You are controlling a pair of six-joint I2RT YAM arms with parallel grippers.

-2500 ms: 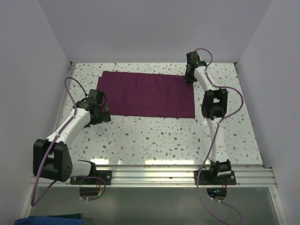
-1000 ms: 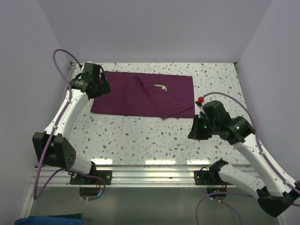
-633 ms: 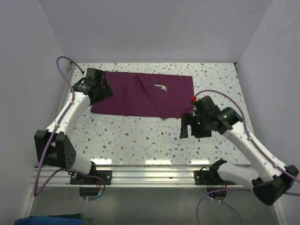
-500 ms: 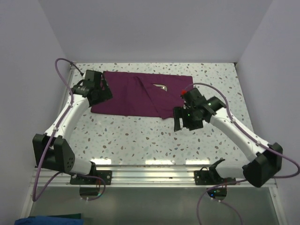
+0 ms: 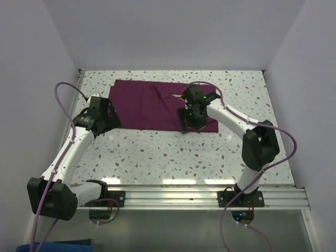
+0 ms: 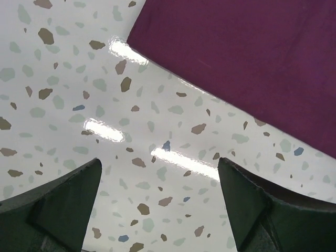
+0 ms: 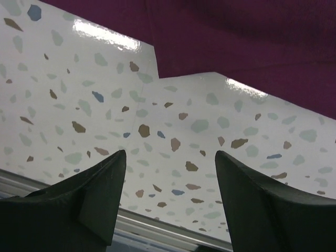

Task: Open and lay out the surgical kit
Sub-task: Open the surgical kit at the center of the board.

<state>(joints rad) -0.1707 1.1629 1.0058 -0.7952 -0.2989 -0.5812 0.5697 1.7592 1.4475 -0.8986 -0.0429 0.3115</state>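
Observation:
The surgical kit's dark maroon cloth wrap (image 5: 139, 105) lies along the far half of the table, with a flap folded over diagonally at its right part. A thin shiny bit of metal (image 5: 172, 95) peeks out at the fold. My left gripper (image 5: 106, 122) (image 6: 158, 160) is open and empty, over bare table just off the cloth (image 6: 252, 58) by its near left corner. My right gripper (image 5: 187, 127) (image 7: 170, 153) is open and empty too, above the table at the near edge of the cloth (image 7: 236, 42), where the folded flap makes a step.
The speckled tabletop (image 5: 173, 152) stretches from the cloth to the aluminium rail (image 5: 173, 191) (image 7: 157, 231) at the near edge. Purple cables loop off both arms. White walls close in the table on three sides.
My right arm has swung from the cloth's far right corner leftward to the cloth's near right edge, and its jaws went from shut to open. My left gripper rose above its place by the cloth's near left corner.

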